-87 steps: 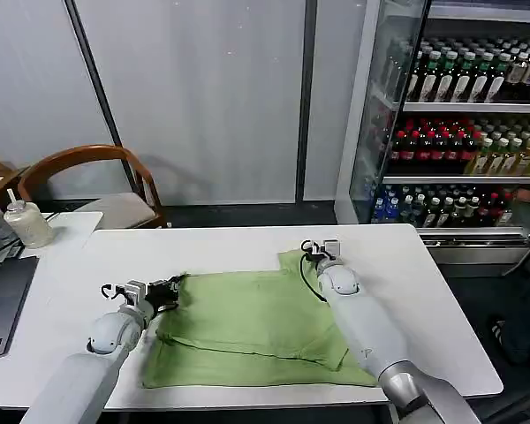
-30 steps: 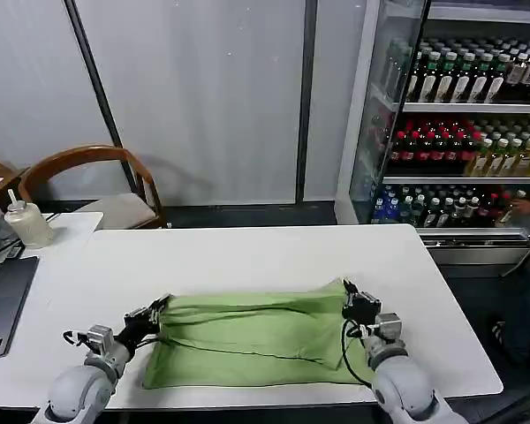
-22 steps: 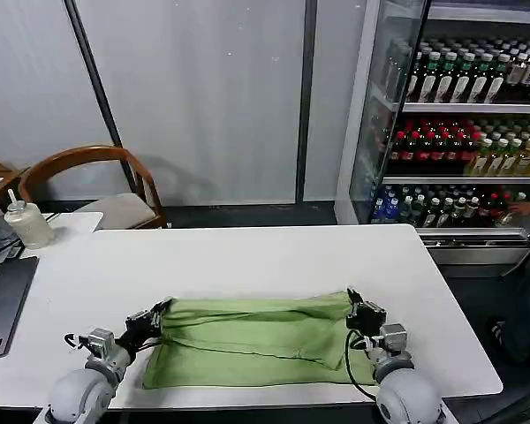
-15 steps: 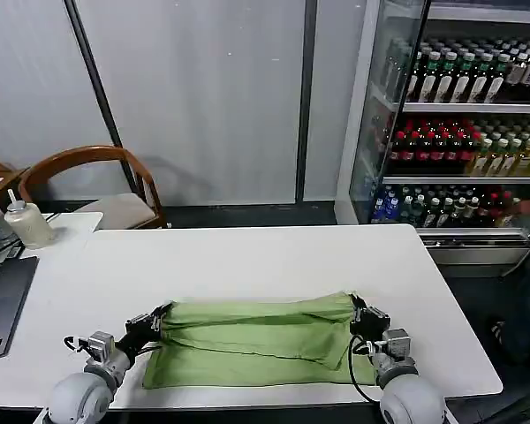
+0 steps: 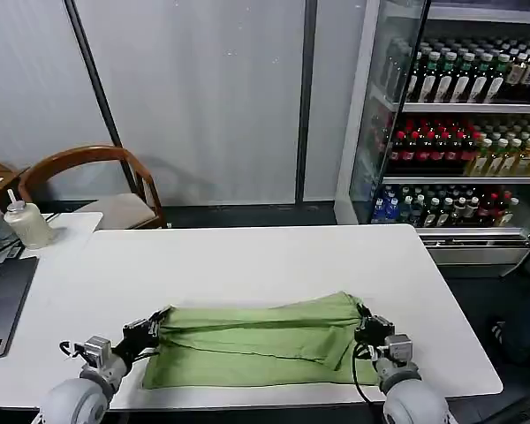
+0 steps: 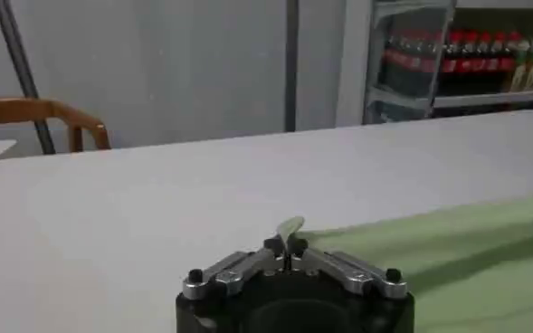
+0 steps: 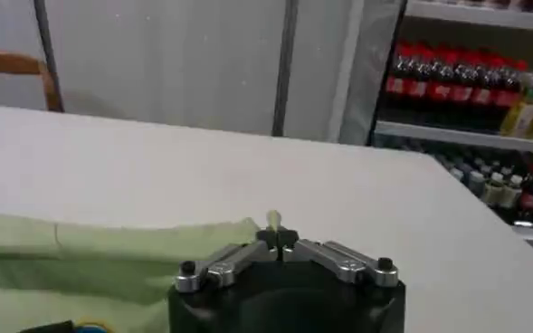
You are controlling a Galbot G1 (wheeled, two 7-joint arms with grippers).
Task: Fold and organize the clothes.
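Head view looks down on the table (image 5: 247, 256); wrist views skim it close, facing the fridge (image 5: 459, 115).

We find no legible text, brand or number — the labels on the bottles (image 5: 459, 84) in the fridge (image 5: 450, 132) are too small to read.

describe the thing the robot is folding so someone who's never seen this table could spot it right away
On the white table in front of the drinks fridge, look along the near edge. The T-shirt lies there as a wide folded band, pinched between the left end effector and right end effector; it is the table's one lime-green cloth.
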